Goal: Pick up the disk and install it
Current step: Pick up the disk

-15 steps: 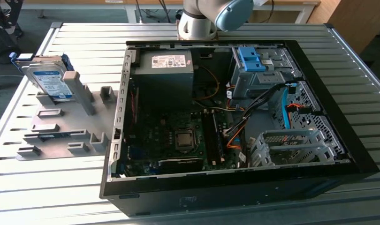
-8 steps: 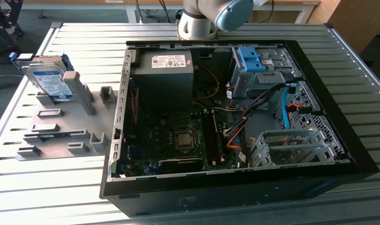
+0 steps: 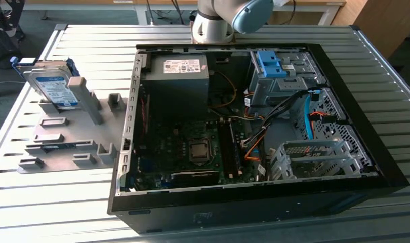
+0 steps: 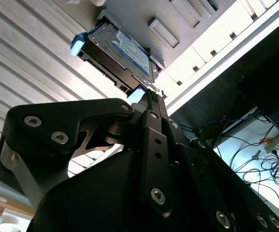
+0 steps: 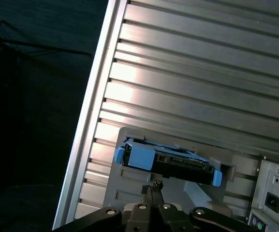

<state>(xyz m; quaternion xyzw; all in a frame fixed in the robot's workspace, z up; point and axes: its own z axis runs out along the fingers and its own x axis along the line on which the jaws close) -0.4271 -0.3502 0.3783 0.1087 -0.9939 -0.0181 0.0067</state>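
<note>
disk (image 3: 53, 87): 1 | computer case (image 3: 225, 212): 1 | holder plate (image 3: 63, 147): 1 | blue bracket (image 3: 269, 63): 1

A: Where is there room near the disk (image 3: 51, 85)?
B: Over it, and on the bare table (image 3: 97, 39) beyond. A grey post (image 3: 89, 101) stands just beside it; the computer case (image 3: 132, 91) wall rises on the exterior view's right.

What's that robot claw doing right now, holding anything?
Gripper: jaws closed on nothing; the disk sits apart from it, not gripped.
</note>
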